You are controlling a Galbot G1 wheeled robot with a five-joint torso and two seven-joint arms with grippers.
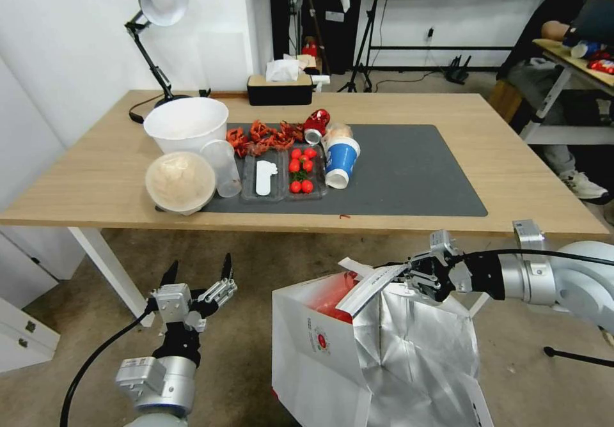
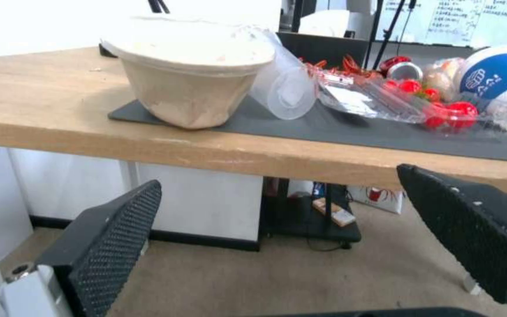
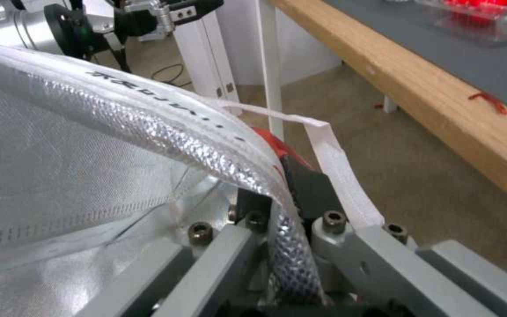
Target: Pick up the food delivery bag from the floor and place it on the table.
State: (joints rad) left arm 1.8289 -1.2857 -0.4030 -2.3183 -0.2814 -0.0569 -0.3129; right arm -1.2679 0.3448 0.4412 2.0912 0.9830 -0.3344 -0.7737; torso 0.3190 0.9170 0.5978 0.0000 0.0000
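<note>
The food delivery bag (image 1: 377, 350) is seen nearest, in front of the table (image 1: 511, 178) and below its top. Whether it is touching the floor (image 1: 256, 363) cannot be told. Its foil rim is pinched by the right gripper (image 1: 419, 277), most likely so it can be lifted. The left gripper (image 1: 198, 280) is held low beside the bag with its fingers spread, and nothing is gripped. Farther off, a covered bowl (image 1: 180, 181), cherry tomatoes (image 1: 302, 168) and a blue cup (image 1: 341, 158) are crowded on the left of the dark mat (image 1: 409, 178), so its right side is left bare.

white food delivery bag (image 1: 320, 350) silver-lined, dark grey mat (image 1: 409, 171)
</note>
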